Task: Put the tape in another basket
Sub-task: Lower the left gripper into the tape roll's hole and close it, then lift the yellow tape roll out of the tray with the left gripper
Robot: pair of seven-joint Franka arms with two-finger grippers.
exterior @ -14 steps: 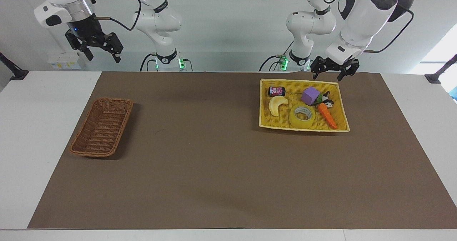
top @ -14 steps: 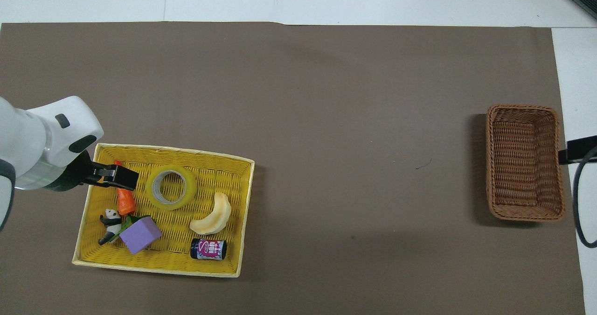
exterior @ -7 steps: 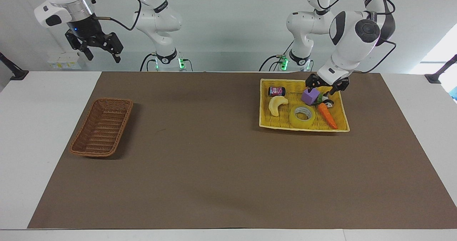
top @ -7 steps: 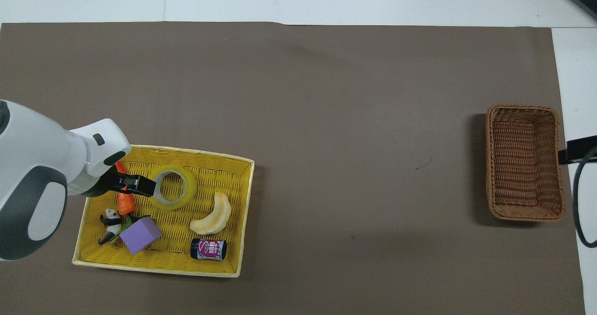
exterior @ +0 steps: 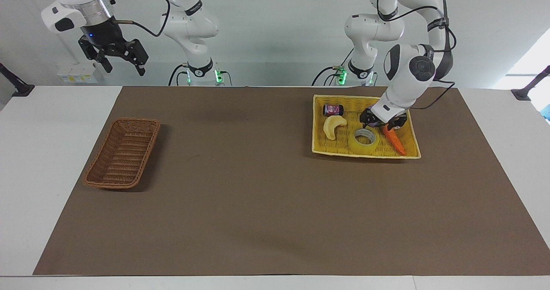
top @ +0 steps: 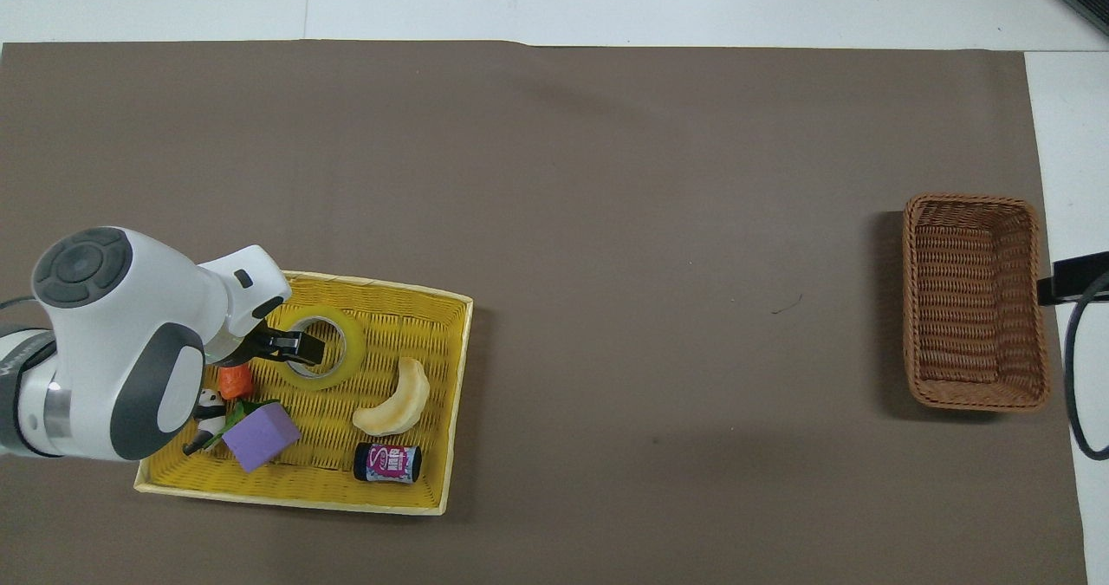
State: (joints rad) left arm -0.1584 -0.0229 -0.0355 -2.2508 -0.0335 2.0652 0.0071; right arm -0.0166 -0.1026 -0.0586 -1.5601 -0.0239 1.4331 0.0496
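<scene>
The yellow tape (exterior: 363, 140) lies flat in the yellow tray (exterior: 339, 147), at the edge farther from the robots; it also shows in the overhead view (top: 321, 351). My left gripper (exterior: 381, 126) is open and low over the tray, just above the tape's carrot-side rim. In the overhead view the left gripper (top: 284, 347) has one fingertip over the tape's hole. The dark brown basket (exterior: 122, 152) stands empty toward the right arm's end of the table (top: 970, 299). My right gripper (exterior: 121, 61) waits open, high above the table's robot-side edge.
The tray (top: 433, 368) also holds a pale banana toy (top: 394, 399), a small can (top: 387, 463), a purple block (top: 262, 436), a carrot toy (exterior: 395, 140) and a panda figure (top: 204, 407). A brown mat covers the table between tray and basket.
My left gripper has come down from high above the tray to just above the tape. The right arm and all objects stay put.
</scene>
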